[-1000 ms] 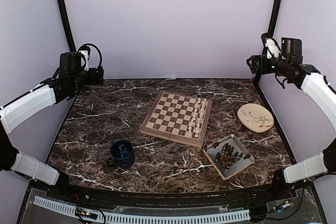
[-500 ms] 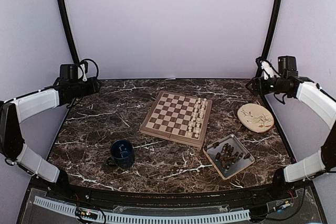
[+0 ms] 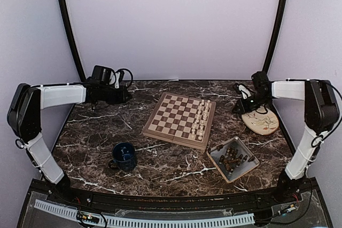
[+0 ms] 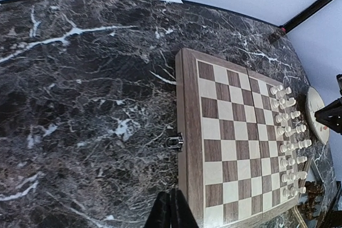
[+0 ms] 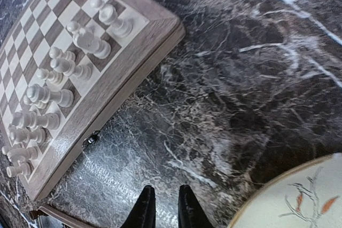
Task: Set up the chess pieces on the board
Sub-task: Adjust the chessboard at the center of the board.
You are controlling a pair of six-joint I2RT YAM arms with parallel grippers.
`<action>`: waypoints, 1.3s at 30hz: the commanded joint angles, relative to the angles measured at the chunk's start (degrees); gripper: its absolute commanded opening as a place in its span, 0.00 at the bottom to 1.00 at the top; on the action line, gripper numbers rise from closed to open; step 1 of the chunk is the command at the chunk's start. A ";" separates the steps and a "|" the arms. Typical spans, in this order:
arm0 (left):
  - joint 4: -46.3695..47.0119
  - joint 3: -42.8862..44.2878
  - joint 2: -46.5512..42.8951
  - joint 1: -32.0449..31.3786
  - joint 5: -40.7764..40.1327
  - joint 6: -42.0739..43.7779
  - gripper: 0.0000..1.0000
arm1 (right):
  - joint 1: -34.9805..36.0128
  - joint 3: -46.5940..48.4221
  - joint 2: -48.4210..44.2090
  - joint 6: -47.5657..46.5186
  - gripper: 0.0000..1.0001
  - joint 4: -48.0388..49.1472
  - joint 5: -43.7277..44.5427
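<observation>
In the top view, nearest the arm bases, a blue mug [image 3: 124, 156] stood at the left of the marble-patterned worktop [image 3: 91, 126]. At the right, a grey tray [image 3: 218, 155] held the dark chess pieces [image 3: 233, 157] in a loose heap, off the board [image 3: 173, 116]. The board lay flat at mid-worktop, slightly rotated, with the cream-white chess pieces [image 3: 201, 115] upright in two rows along its right side. A round plate [image 3: 262, 122] lay to the right of the board, apart from it. Farther back, the left pincer [image 3: 129, 93] was positioned left of the board's far corner, and the right pincer [image 3: 237, 108] sat between board and plate. Only the wrist views showed the pincer states. The left fingers [image 4: 162, 214] were pressed together on nothing, and the right fingers [image 5: 145, 209] stood a narrow gap apart, gripping nothing. Those views also showed a metal latch [image 4: 174, 142] on the board's edge and a twig motif [image 5: 302, 200] on the plate. The mug appeared in the top view alone.
</observation>
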 commanded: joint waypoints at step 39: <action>-5.82 -2.97 12.21 -8.36 10.85 3.05 0.00 | 10.04 20.84 28.28 6.33 0.05 -5.86 -8.55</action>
